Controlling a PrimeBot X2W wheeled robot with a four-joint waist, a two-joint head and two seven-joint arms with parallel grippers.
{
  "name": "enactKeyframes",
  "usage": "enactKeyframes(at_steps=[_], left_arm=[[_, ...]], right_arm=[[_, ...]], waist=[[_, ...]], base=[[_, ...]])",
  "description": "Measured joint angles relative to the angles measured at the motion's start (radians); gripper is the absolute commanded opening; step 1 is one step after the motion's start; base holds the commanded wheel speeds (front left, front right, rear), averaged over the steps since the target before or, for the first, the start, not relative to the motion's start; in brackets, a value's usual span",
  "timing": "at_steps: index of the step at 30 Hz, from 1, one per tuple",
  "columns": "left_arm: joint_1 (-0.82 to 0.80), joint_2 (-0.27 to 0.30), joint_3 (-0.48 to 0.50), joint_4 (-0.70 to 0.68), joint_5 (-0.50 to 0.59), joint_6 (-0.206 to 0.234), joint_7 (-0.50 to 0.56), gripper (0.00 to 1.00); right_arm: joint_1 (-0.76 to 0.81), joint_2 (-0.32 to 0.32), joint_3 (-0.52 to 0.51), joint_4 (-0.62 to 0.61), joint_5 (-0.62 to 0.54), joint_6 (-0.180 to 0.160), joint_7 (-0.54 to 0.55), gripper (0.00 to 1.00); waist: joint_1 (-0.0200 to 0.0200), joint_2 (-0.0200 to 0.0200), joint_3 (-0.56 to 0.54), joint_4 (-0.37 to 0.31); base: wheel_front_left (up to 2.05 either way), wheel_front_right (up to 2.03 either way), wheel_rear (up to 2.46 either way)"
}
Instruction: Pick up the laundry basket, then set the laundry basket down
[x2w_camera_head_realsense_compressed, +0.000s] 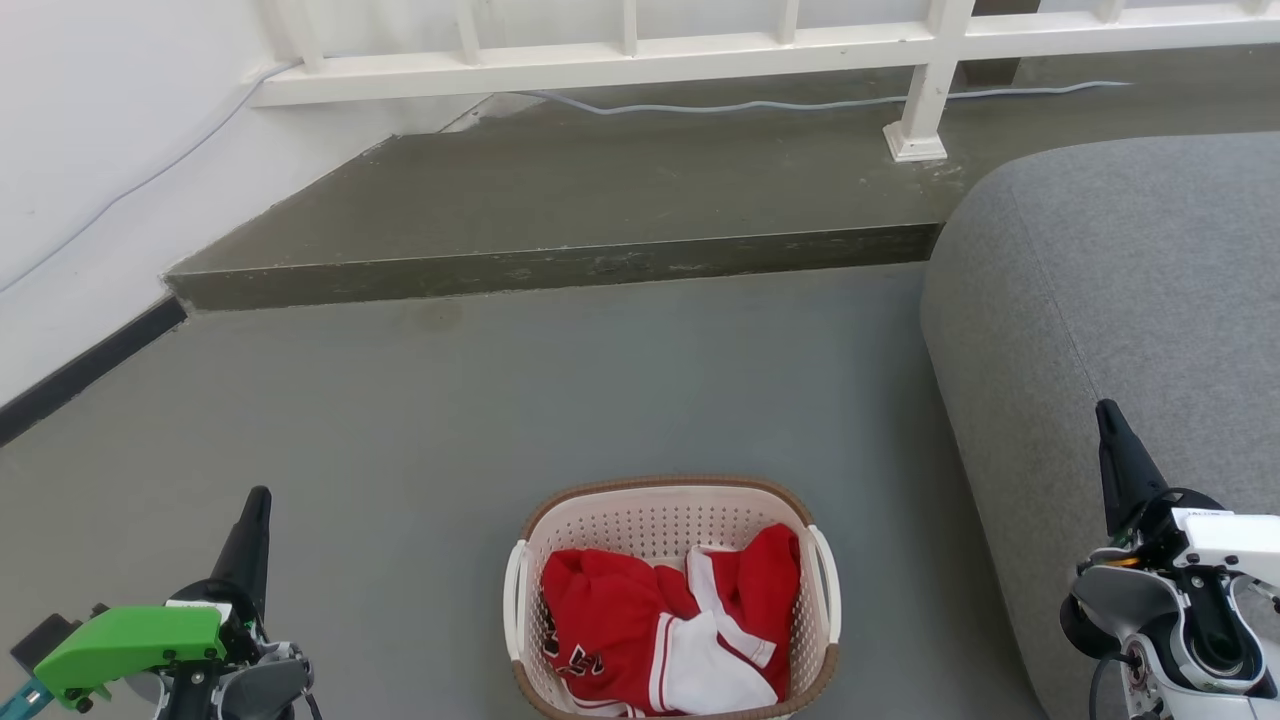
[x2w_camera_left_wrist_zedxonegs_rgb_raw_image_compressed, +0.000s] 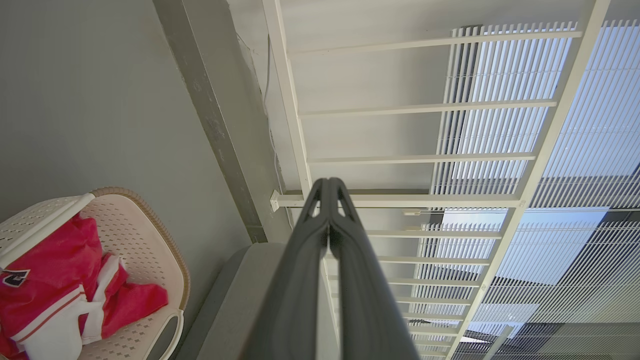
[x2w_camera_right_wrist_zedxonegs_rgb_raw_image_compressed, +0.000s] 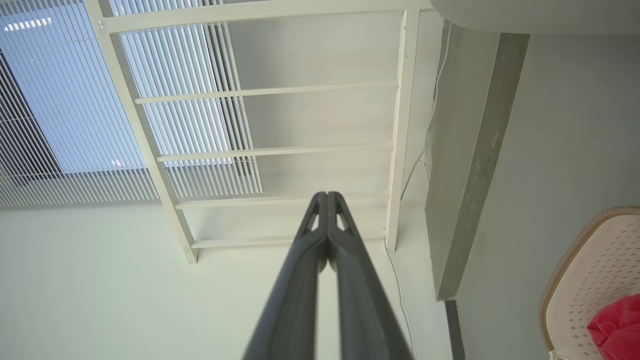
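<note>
The laundry basket (x2w_camera_head_realsense_compressed: 660, 520) stands on the grey floor at the bottom centre of the head view, cream with a brown rim and white side handles, holding a red and white garment (x2w_camera_head_realsense_compressed: 660, 630). It also appears at the lower left of the left wrist view (x2w_camera_left_wrist_zedxonegs_rgb_raw_image_compressed: 145, 235) and the lower right of the right wrist view (x2w_camera_right_wrist_zedxonegs_rgb_raw_image_compressed: 595, 260). My left gripper (x2w_camera_head_realsense_compressed: 258, 502) is to the basket's left, well apart from it, fingers shut together (x2w_camera_left_wrist_zedxonegs_rgb_raw_image_compressed: 328, 185) on nothing. My right gripper (x2w_camera_head_realsense_compressed: 1108, 415) is to its right, also apart, shut and empty (x2w_camera_right_wrist_zedxonegs_rgb_raw_image_compressed: 326, 197).
A grey upholstered sofa (x2w_camera_head_realsense_compressed: 1130, 300) fills the right side, close behind my right gripper. A raised dark step (x2w_camera_head_realsense_compressed: 560, 265) crosses the floor ahead, with a white railing (x2w_camera_head_realsense_compressed: 930, 90) and a cable on it. A white wall (x2w_camera_head_realsense_compressed: 90, 160) with a black skirting runs along the left.
</note>
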Motion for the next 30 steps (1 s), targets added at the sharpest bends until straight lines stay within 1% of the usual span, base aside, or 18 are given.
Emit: enactKeyframes(at_steps=[23,24,30], left_arm=[[0.0,0.0,0.001,0.0,0.0,0.0,0.0,0.0],[0.0,0.0,0.001,0.0,0.0,0.0,0.0,1.0],[0.044,-0.021,-0.006,0.05,0.0,0.0,-0.001,1.0]], right_arm=[[0.0,0.001,-0.001,0.0,-0.003,0.0,0.0,0.0],[0.0,0.001,-0.001,0.0,-0.003,0.0,0.0,1.0],[0.05,0.027,0.005,0.051,-0.003,-0.006,-0.001,1.0]], waist=[[0.0,0.0,0.0,0.0],[0.0,0.0,0.0,0.0],[0.0,0.0,0.0,0.0]], base=[[0.0,0.0,0.0],[0.0,0.0,0.0],[0.0,0.0,0.0]])
